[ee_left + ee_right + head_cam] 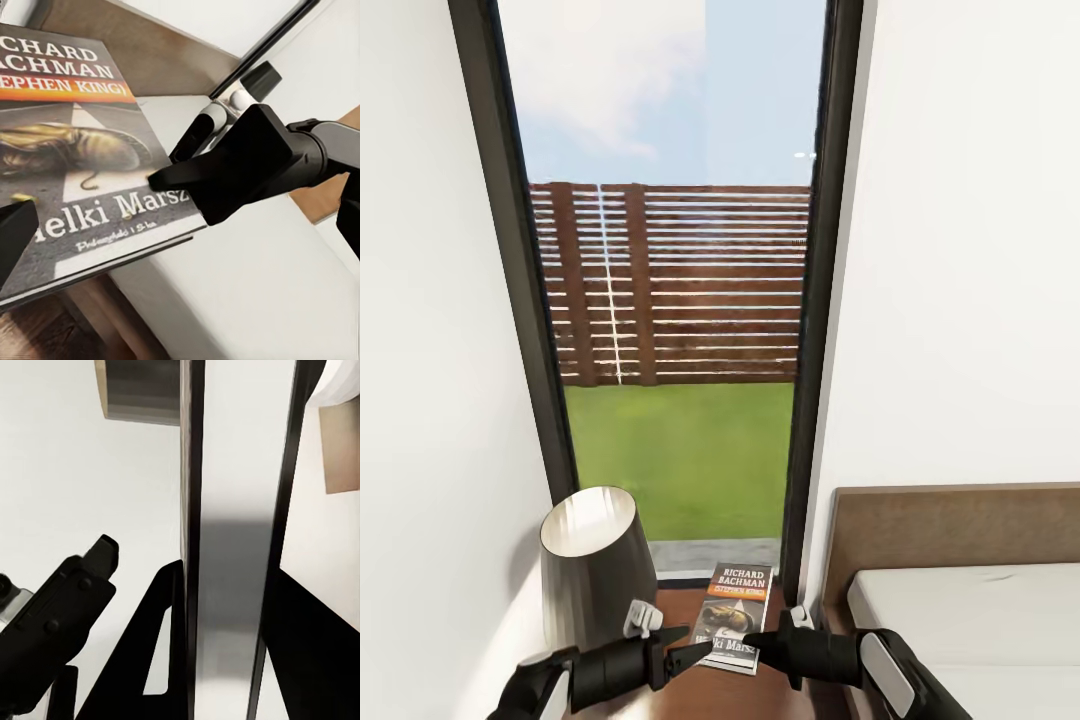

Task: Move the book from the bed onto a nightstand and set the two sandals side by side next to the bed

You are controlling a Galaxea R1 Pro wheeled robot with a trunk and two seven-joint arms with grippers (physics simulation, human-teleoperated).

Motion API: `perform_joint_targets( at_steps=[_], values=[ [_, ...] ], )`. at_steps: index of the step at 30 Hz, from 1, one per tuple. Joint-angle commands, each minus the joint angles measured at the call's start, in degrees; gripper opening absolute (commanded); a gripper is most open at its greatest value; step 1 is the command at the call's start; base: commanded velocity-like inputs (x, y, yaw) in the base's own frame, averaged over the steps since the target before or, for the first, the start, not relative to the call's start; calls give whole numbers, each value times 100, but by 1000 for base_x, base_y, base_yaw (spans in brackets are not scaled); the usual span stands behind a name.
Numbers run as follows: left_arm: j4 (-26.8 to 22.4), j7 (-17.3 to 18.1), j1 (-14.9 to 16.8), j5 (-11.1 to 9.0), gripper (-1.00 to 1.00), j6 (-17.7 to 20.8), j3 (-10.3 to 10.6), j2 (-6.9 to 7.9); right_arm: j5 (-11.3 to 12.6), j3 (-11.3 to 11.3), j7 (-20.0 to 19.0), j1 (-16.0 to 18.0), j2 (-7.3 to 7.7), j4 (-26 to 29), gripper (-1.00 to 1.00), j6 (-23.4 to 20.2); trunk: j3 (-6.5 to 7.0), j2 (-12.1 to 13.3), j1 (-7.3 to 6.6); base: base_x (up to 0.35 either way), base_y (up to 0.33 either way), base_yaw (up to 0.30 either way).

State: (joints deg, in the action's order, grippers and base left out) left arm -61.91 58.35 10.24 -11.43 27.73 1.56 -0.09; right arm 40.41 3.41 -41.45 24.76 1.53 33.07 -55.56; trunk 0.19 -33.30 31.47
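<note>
The book is held in my right gripper above the nightstand under the window, its black cover with white lettering facing up. In the left wrist view the book is very close. My left gripper hovers at the book's near left corner and looks open, with one of its fingers over the cover. My right gripper points at the book's near right edge, its fingers closed on it. The bed is at the right. The sandals are out of view.
A dark metallic lamp shade stands on the nightstand left of the book. A tall black-framed window is straight ahead. The brown headboard borders the nightstand on the right.
</note>
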Motion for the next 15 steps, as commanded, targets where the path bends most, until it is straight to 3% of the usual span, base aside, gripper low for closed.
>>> perform_joint_targets(
  at_steps=[1, 15],
  values=[
    [31, -4, 1, -38, 100, 51, 2, 0, -1, 19, -39, 2, 5, -2, -100, -7, -20, -45, 24, 0, 0, 0],
    [88, -17, 0, -35, 100, 39, 2, -3, 2, 19, -39, 2, 7, -2, -100, -7, -271, -606, 332, 0, 0, 0]
  ],
)
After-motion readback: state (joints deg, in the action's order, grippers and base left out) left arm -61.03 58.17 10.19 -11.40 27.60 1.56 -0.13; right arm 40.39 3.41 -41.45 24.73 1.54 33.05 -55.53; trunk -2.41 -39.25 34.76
